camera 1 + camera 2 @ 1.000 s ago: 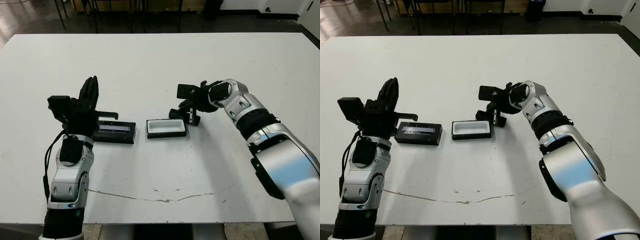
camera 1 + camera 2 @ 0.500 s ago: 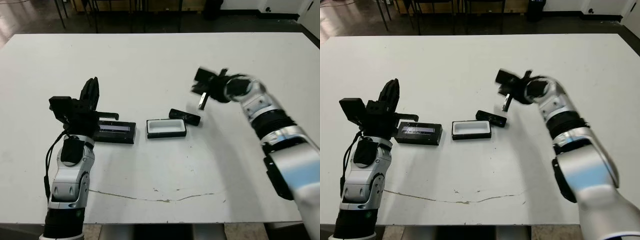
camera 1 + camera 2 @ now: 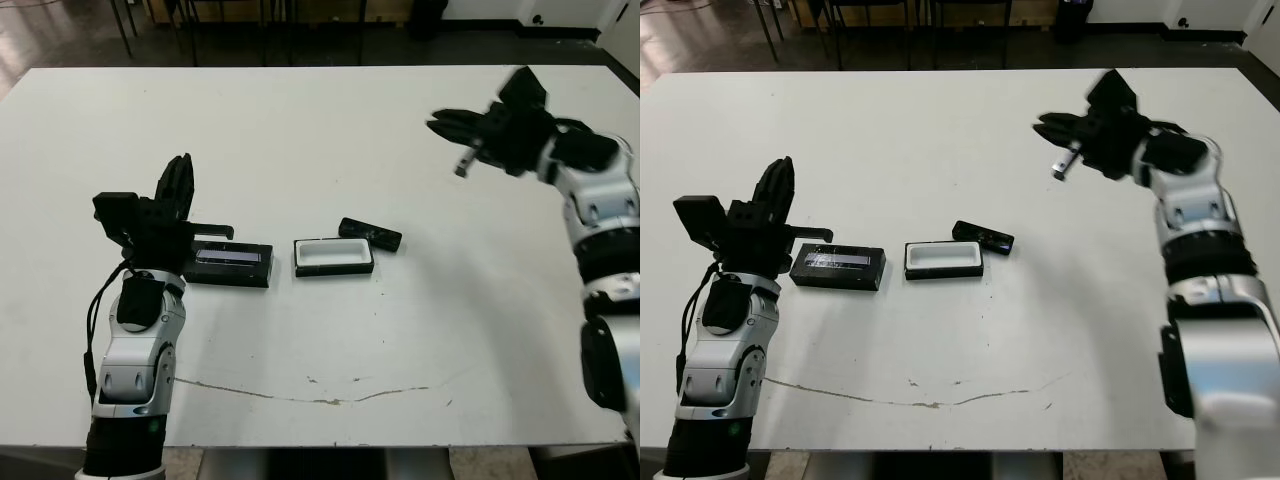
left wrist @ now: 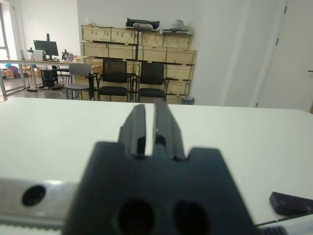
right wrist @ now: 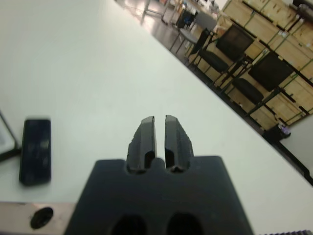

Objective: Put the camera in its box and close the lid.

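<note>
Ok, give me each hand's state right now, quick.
Left hand: shut, holding nothing, raised beside the lid.
Right hand: shut, empty, raised well away from the camera.

My left gripper (image 3: pixel 178 186) stands upright at the end of a forearm that rises almost straight from the near edge of my view, wrist bent so the fingers (image 4: pixel 138 128) point up and away from me. They lie pressed close, with only a thin slit between them. My right arm reaches out far to my right side, elbow low, forearm angled up and inward. Its gripper (image 3: pixel 447 124) hangs high in the air, pointing toward my left, and its fingers (image 5: pixel 146 138) sit nearly together, holding nothing.
</note>
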Robot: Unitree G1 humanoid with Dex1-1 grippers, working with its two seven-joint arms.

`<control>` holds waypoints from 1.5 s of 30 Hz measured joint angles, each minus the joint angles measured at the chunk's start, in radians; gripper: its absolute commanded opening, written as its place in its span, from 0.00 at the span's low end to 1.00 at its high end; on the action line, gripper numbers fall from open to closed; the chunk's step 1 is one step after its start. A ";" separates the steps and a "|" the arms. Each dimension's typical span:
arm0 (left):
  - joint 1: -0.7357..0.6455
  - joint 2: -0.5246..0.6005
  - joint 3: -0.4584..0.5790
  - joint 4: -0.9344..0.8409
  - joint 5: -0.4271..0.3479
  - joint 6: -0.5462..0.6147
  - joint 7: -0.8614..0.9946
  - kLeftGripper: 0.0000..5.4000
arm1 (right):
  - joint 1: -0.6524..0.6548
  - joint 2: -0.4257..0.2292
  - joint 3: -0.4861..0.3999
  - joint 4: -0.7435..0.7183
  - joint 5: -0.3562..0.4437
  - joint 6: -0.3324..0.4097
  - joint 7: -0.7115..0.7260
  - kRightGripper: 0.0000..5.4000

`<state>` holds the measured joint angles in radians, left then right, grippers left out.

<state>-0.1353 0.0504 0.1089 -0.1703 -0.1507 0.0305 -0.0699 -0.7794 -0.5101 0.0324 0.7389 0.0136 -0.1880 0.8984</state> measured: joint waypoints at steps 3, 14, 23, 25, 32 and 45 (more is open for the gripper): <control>0.000 0.013 0.006 0.000 -0.003 0.001 -0.007 0.00 | 0.063 -0.012 -0.011 -0.054 0.043 0.055 0.042 0.00; 0.000 0.027 0.006 0.000 0.002 0.012 -0.010 0.00 | 0.123 -0.026 0.001 -0.089 0.167 0.233 0.329 0.39; 0.001 0.027 0.004 -0.003 0.011 0.013 -0.010 0.00 | 0.140 -0.025 0.017 -0.089 0.170 0.233 0.386 0.76; 0.002 0.028 0.004 -0.003 0.014 0.013 -0.010 0.00 | 0.151 -0.024 0.019 -0.089 0.171 0.233 0.387 0.84; 0.004 0.029 0.005 -0.003 0.015 0.012 -0.016 0.00 | 0.172 -0.016 0.032 -0.117 0.169 0.246 0.372 1.00; 0.006 0.029 0.005 -0.009 0.010 0.020 -0.016 0.00 | 0.213 0.023 0.075 -0.158 0.167 0.294 0.336 1.00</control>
<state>-0.1291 0.0792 0.1141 -0.1798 -0.1411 0.0505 -0.0863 -0.5662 -0.4876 0.1069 0.5810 0.1810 0.1058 1.2349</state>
